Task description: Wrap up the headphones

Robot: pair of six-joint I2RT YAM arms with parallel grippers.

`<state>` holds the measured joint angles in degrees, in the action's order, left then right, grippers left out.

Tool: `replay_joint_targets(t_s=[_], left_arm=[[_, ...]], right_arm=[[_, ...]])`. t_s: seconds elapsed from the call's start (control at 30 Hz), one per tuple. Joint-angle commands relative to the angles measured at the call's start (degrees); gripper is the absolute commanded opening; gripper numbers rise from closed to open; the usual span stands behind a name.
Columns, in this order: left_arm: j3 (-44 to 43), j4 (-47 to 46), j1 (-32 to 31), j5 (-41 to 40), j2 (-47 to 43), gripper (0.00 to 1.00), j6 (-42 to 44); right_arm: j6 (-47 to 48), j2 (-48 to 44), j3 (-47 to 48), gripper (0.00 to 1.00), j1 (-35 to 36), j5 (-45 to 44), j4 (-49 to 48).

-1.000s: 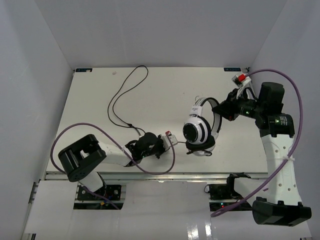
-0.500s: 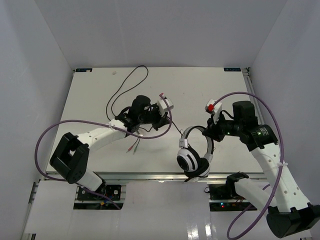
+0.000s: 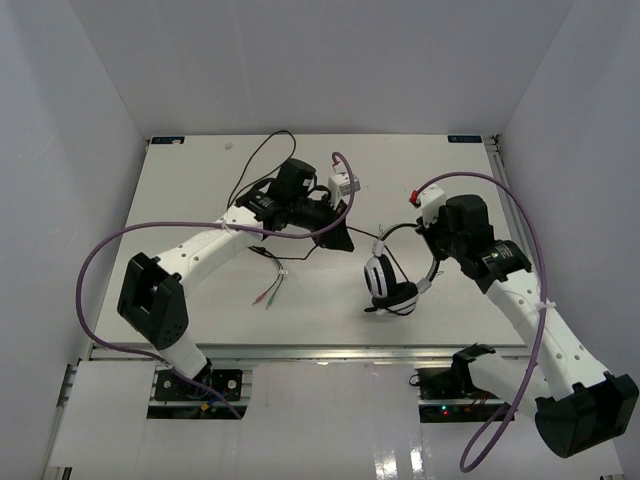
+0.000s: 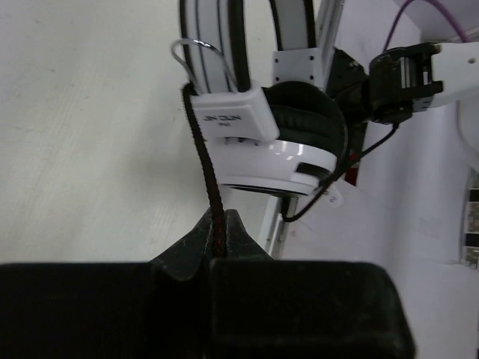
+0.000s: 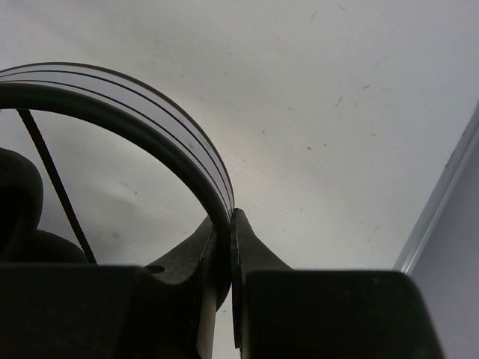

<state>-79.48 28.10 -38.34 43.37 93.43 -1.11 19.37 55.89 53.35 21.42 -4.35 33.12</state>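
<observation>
The white-and-black headphones [image 3: 388, 285] hang over the table's right middle, ear cups low. My right gripper [image 3: 433, 252] is shut on the headband [image 5: 161, 120], which passes between its jaws in the right wrist view [image 5: 229, 228]. My left gripper [image 3: 340, 238] is just left of the headphones and shut on the thin black cable [image 4: 203, 161], which runs from its jaws [image 4: 219, 226] up to the nearest ear cup [image 4: 288, 146]. The rest of the cable [image 3: 243, 185] loops over the back left of the table. Its coloured plugs [image 3: 267, 294] lie near the front.
Thick purple robot cables [image 3: 105, 250] arc beside both arms. White walls close in the table on the left, the back and the right. A metal rail [image 3: 300, 350] runs along the table's near edge.
The right gripper has lowered the headphones toward the table. The left gripper has moved back and to the right with the cable, close to the headphones.
</observation>
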Motion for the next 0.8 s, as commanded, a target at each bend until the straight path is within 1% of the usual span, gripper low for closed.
replay_joint_targets(t_s=[0.0,0.13,0.27,0.37,0.43,0.5,0.57,0.63,0.67,0.73,0.77], left_arm=[[-6.8,3.4,0.4,10.9,2.2,0.00,-9.1],[-11.3,0.6,-1.6,16.0,7.6,0.00,-17.6],[-15.7,-3.1,-4.4,18.0,11.0,0.00,-27.9],[-16.3,-5.5,-6.0,18.1,11.8,0.02,-33.1],[-15.4,-6.9,-6.6,17.7,11.2,0.07,-35.4],[-14.2,-8.5,-6.9,16.9,9.9,0.17,-37.3],[-12.8,-11.8,-7.4,15.8,8.8,0.25,-39.1],[-10.9,-15.1,-8.2,14.4,7.6,0.37,-41.1],[-10.4,-15.8,-8.7,13.8,7.1,0.41,-41.7],[-10.0,-18.0,-9.5,11.7,6.5,0.44,-42.3],[-9.9,-19.1,-10.2,9.9,6.2,0.47,-42.4]], right_arm=[[-4.0,2.1,3.4,0.08,0.1,-11.2,-7.2],[-6.5,6.4,6.4,0.08,0.0,-15.3,-10.5],[-8.5,10.5,8.7,0.08,0.0,-19.2,-13.6],[-9.1,12.6,10.8,0.08,0.0,-22.0,-15.5],[-9.7,13.7,12.6,0.08,-0.7,-22.3,-15.6],[-10.6,14.3,13.7,0.08,-1.6,-22.2,-16.2],[-11.9,14.6,14.8,0.08,-2.8,-20.9,-16.7],[-14.2,15.0,16.0,0.08,-4.5,-18.6,-16.8],[-15.3,15.2,16.5,0.08,-5.2,-17.7,-16.7],[-16.8,15.3,17.0,0.08,-6.0,-16.3,-16.6],[-18.0,15.3,17.1,0.08,-6.6,-15.2,-16.6]])
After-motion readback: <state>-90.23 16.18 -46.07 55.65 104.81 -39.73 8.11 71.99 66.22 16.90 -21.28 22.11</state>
